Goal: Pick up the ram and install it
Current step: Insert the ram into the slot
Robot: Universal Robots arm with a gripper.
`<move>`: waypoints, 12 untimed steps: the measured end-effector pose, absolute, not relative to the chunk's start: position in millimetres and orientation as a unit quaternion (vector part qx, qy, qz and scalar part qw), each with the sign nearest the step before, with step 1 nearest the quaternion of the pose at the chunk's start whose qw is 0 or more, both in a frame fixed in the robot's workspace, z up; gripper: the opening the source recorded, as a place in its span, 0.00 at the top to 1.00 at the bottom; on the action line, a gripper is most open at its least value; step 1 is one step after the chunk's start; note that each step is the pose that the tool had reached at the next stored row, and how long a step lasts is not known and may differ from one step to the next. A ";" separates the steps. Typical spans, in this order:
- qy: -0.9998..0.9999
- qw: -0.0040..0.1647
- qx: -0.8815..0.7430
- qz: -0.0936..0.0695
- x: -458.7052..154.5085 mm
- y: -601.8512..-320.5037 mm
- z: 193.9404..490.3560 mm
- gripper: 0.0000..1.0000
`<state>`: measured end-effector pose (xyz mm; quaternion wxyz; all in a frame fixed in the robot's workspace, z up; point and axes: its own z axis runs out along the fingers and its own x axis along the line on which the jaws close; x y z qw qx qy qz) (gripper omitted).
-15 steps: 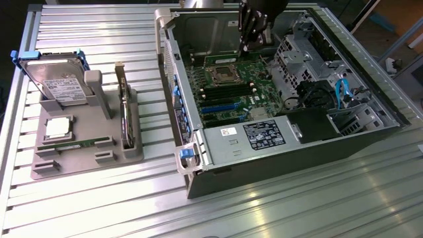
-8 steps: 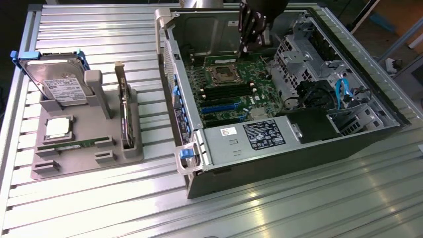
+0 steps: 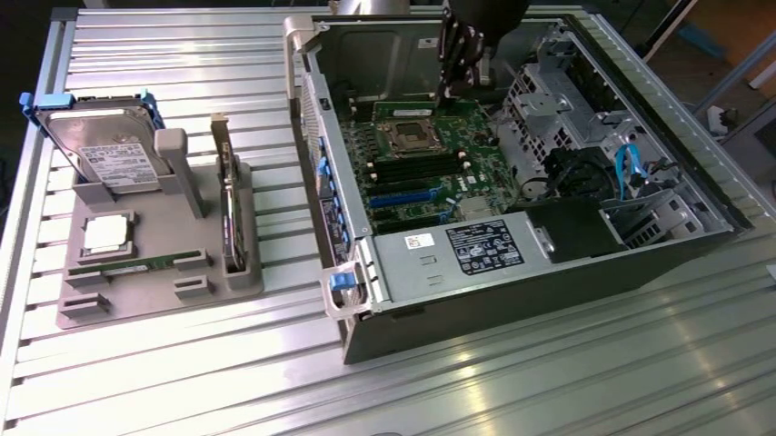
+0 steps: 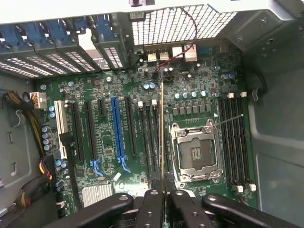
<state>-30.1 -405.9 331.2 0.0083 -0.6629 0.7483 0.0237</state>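
On a ribbed metal table (image 3: 182, 73), at the motherboard's (image 3: 419, 163) twelve o'clock (exterior view), the gripper (image 3: 456, 77) pinches the ram (image 4: 162, 128) edge-on between its fingers (image 4: 152, 206).

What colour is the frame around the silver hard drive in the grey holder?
Blue; the plastic frame shows best in the exterior view.

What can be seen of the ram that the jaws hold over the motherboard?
The ram shows edge-on as a long, thin, yellowish-green strip; its chips are hidden. The jaws of the gripper are shut on it, and it runs straight away from them over the motherboard, lined up with the black slots beside the empty CPU socket. Whether it touches the board I cannot tell.
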 end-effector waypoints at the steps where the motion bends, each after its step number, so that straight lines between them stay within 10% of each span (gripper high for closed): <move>1: 0.749 0.008 -0.662 0.024 -30.1 -405.6 330.6 0.88; 12: 0.725 0.007 -0.688 0.024 -30.0 -405.3 329.7 0.88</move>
